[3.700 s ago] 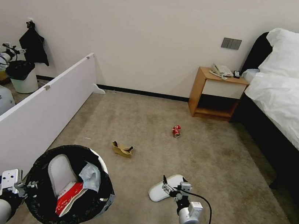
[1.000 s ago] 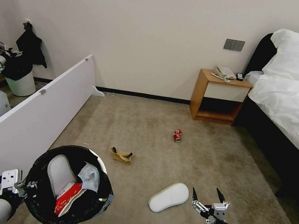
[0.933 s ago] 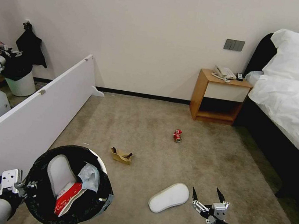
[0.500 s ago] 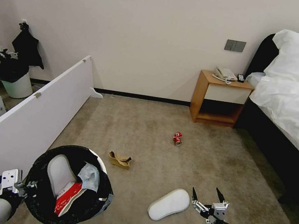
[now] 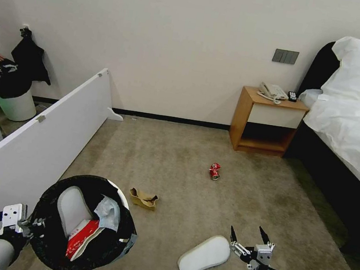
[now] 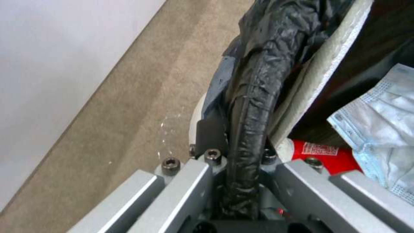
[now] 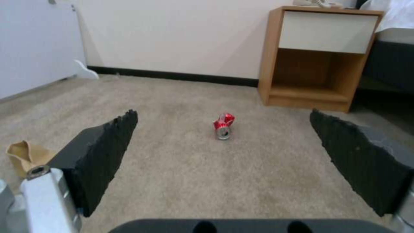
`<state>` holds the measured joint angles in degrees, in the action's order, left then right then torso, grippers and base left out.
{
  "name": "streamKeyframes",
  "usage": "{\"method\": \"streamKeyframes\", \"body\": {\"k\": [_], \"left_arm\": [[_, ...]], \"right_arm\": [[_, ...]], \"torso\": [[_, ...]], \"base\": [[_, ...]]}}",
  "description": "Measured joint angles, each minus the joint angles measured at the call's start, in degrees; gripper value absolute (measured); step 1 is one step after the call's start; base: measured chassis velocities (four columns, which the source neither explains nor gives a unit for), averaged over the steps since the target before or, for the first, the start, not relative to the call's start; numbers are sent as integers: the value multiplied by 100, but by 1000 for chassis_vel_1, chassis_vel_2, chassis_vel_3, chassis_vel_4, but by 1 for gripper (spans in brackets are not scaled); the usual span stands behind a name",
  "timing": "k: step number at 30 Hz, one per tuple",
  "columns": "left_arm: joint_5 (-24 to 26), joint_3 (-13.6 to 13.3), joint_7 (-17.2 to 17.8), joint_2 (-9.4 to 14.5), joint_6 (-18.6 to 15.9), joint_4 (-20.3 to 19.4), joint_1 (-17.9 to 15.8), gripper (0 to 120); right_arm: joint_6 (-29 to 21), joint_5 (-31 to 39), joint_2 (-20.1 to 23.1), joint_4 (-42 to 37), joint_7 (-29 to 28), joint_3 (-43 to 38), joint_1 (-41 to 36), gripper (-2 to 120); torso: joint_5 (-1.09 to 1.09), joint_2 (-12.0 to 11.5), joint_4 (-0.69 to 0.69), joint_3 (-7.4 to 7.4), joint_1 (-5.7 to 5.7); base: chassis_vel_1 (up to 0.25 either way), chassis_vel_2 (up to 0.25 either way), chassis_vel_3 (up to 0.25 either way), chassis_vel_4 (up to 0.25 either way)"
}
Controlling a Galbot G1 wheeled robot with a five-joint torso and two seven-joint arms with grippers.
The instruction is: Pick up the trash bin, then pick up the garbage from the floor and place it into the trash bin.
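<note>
The left gripper [image 5: 27,224] is clenched on the crinkled black-bag rim of the round white plastic trash bin [image 5: 85,223], which holds a white slipper, a red-white carton and a face mask. The right gripper [image 5: 248,239], pincer released with its jaws spread, hovers over the beige carpet [image 5: 176,161] beside a flat oval white slipper [image 5: 204,255]. A torn brown cardboard scrap [image 5: 144,198] and a crushed red can [image 5: 214,171] lie farther out on the carpet.

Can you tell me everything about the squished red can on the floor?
The crushed red can is small, red with white markings, and looks like thin metal. It is dented and crumpled in the middle. It lies on its side on the beige carpet, with its silver round end facing the robot. Nothing touches it but the carpet. It sits out in the open floor, in front of the wooden nightstand, and the right gripper, open, points toward it from well short of it.
</note>
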<state>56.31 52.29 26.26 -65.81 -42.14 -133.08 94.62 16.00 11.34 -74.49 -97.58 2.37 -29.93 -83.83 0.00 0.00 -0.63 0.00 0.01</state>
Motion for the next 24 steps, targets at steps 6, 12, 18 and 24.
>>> {"method": "streamKeyframes", "body": {"k": [6,12,18,24], "left_arm": [[7,0,3,8,0,0,-8,0],[9,3,7,14,0,-6,-12,0],[9,27,10,2,1,-20,25,0],[8,100,7,-22,0,-62,126,0]], "right_arm": [[-2,31,9,18,9,20,9,100],[0,48,32,26,18,37,23,100],[-238,332,168,52,-90,175,47,100],[-384,663,433,231,-309,437,193,100]], "torso": [[0,0,-1,0,0],[0,0,-1,0,0],[0,0,-1,0,0],[1,0,0,0,0]], "base": [[-73,60,64,-69],[-77,79,82,-73],[-34,33,30,-26],[0,0,0,0]]}}
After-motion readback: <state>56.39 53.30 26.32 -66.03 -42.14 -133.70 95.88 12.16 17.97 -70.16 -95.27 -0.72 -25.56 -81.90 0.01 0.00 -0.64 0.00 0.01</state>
